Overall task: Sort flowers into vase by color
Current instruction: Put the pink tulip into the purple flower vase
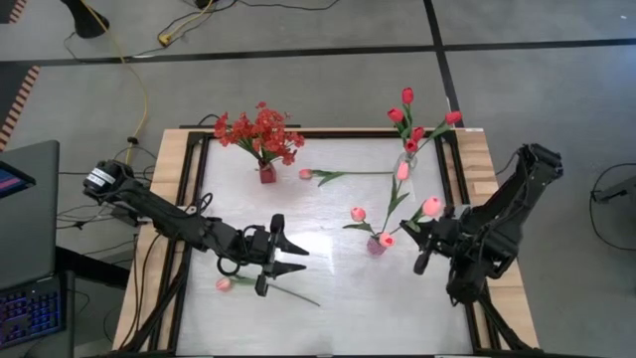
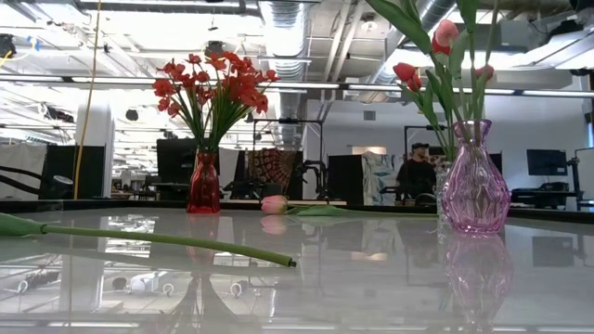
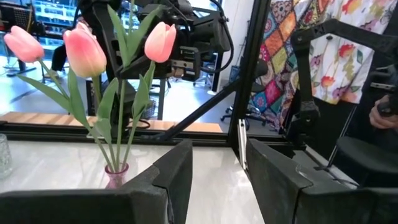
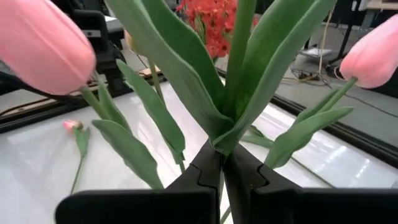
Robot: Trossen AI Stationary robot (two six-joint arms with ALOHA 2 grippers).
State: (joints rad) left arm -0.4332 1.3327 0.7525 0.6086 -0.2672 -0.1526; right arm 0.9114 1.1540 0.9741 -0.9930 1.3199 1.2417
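A pink glass vase (image 1: pixel 376 246) stands right of the table's middle with pink tulips (image 3: pixel 84 53) rising from it. My right gripper (image 1: pixel 407 229) hangs just right of it, shut on one tulip's green stem (image 4: pixel 239 56); that tulip's head is out of the right wrist view. My left gripper (image 1: pixel 298 259) hovers open and empty left of centre, pointing level at the vase. A pink tulip (image 1: pixel 224 283) lies flat on the table beside it. Red sprays (image 1: pixel 260 131) stand in a red vase (image 2: pixel 204 186), and red tulips (image 1: pixel 402 109) in a clear vase (image 1: pixel 405 164). My right gripper pinches the tulip's stem where its long leaves branch off (image 4: pixel 222 144), between its two fingers (image 4: pixel 249 177). The fingers come nearly level from the table's right and lie across the stem. The stem stands upright above them. The fingers hide its lower end, so I cannot tell whether it is in the vase.
Another pink tulip (image 1: pixel 306 174) lies at the far middle, its stem pointing right. Dark frame rails (image 1: pixel 452 169) run along the table's edges. A laptop (image 1: pixel 25 249) sits off the left side. People (image 2: pixel 418 167) are in the room behind.
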